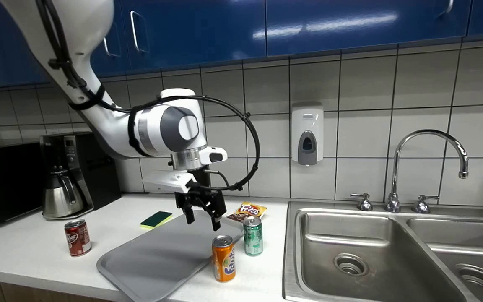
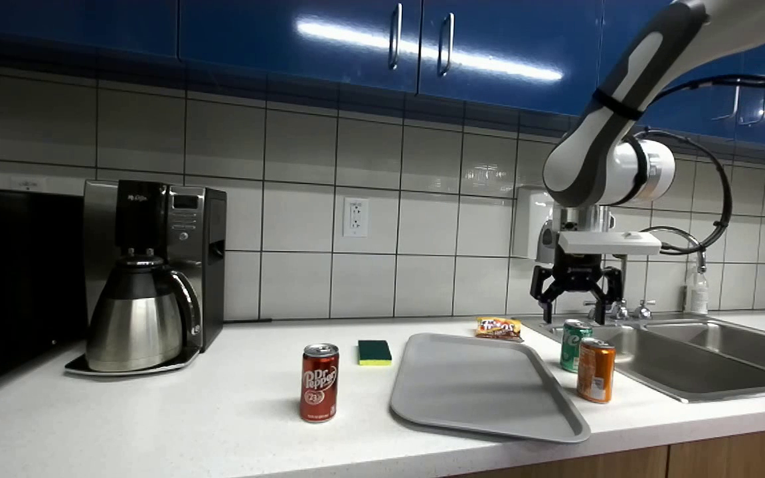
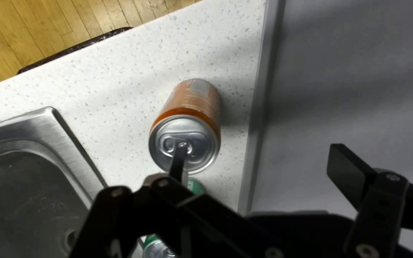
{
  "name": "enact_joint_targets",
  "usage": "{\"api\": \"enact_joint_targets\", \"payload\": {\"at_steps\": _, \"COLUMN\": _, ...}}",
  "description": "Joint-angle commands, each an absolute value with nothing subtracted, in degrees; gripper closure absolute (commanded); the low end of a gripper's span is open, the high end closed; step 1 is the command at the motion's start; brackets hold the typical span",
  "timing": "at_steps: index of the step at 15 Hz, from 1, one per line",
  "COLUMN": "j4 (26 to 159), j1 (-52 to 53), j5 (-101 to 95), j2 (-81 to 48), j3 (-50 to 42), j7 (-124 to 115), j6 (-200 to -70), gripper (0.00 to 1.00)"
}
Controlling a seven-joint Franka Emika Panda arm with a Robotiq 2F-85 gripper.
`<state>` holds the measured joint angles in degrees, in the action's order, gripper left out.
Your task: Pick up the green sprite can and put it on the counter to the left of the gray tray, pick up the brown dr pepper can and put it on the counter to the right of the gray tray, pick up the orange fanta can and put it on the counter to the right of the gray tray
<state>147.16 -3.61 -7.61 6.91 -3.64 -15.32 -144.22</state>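
Note:
The green sprite can (image 1: 253, 236) (image 2: 570, 352) stands upright on the white counter (image 1: 36, 251) beside the gray tray (image 1: 157, 256) (image 2: 482, 385), on the sink side. In the wrist view it is mostly hidden behind a finger. The orange fanta can (image 1: 224, 260) (image 2: 596, 372) (image 3: 195, 96) stands upright close to it, nearer the counter's front edge. The brown dr pepper can (image 1: 77, 238) (image 2: 320, 385) stands upright on the tray's opposite side, out of the wrist view. My gripper (image 1: 203, 221) (image 2: 573, 313) (image 3: 258, 161) is open and empty, pointing down, above the can tops.
A steel double sink (image 1: 350, 243) lies beyond the green and orange cans. A green-yellow sponge (image 1: 156, 219) (image 2: 374, 352) and a snack packet (image 1: 247, 211) (image 2: 499, 328) lie near the tray's back. A coffee maker (image 2: 150, 279) and a soap dispenser (image 1: 307, 134) stand by the tiled wall.

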Motion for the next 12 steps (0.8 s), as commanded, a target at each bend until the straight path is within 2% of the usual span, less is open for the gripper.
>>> {"api": "enact_joint_targets", "payload": {"at_steps": 1, "j4": 150.4, "j1": -2.3, "j5": -8.1, "j2": 12.8, "j3": 0.1, "j7": -18.8, "j6": -142.8, "gripper": 0.00}}
{"api": "enact_joint_targets", "payload": {"at_steps": 6, "j4": 151.2, "j1": 1.2, "j5": -6.6, "j2": 15.7, "j3": 6.0, "j7": -23.6, "j6": -141.2, "gripper": 0.00}}
{"api": "enact_joint_targets", "payload": {"at_steps": 7, "j4": 149.9, "j1": -0.1, "j5": -7.1, "j2": 12.8, "j3": 4.6, "j7": -21.2, "j6": -143.1, "gripper": 0.00}}
{"api": "enact_joint_targets", "payload": {"at_steps": 12, "j4": 150.2, "j1": 1.0, "j5": -6.8, "j2": 13.6, "j3": 6.1, "j7": -22.7, "j6": -142.5, "gripper": 0.00}}
